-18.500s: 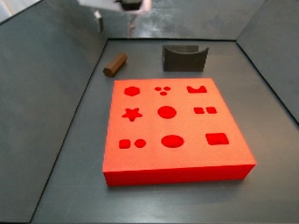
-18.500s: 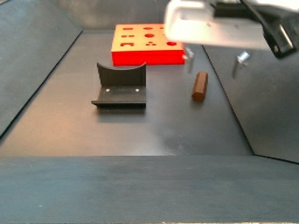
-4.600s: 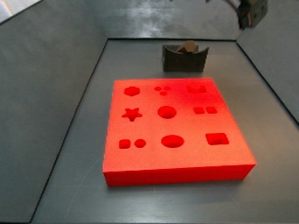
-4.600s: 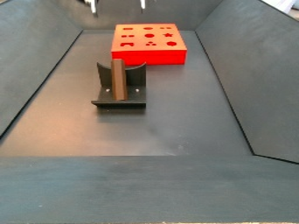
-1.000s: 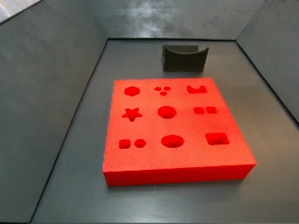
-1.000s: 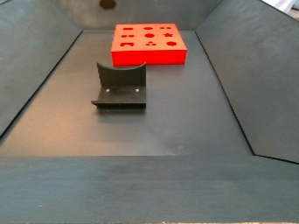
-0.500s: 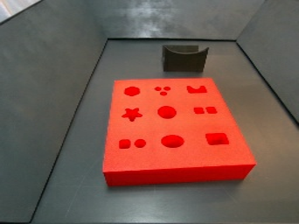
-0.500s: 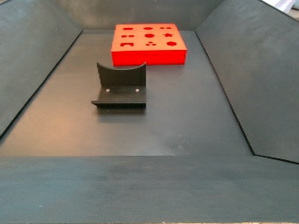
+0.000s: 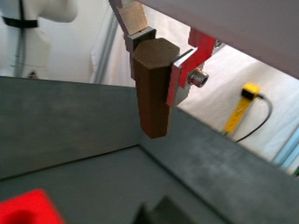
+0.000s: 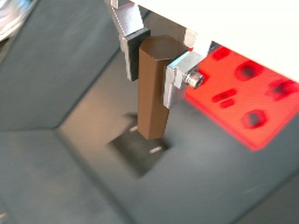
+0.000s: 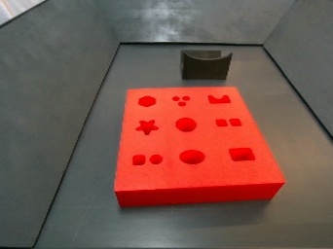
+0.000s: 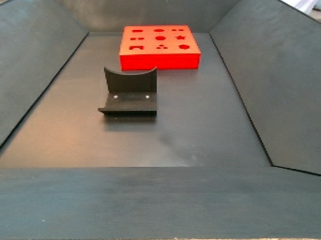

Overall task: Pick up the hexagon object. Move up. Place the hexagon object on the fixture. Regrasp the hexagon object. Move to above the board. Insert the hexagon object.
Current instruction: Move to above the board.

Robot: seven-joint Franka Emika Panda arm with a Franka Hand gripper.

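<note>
My gripper (image 9: 159, 54) shows only in the wrist views and is out of both side views. It is shut on the hexagon object (image 9: 153, 92), a brown hexagonal peg held upright between the silver fingers; it also shows in a wrist view (image 10: 153, 87). The gripper is high above the floor. The red board (image 11: 193, 136) with its dark recesses lies on the floor in both side views (image 12: 158, 47) and beside the peg in a wrist view (image 10: 246, 92). The dark fixture (image 11: 204, 64) stands empty behind the board, and shows in a side view (image 12: 129, 91).
Grey sloping walls (image 11: 65, 88) enclose the dark floor (image 12: 163, 141) on all sides. A yellow cable fitting (image 9: 246, 105) hangs outside the enclosure in a wrist view.
The fixture held the peg 4.6 s ago and is now empty. In the last second nothing in the side views has moved.
</note>
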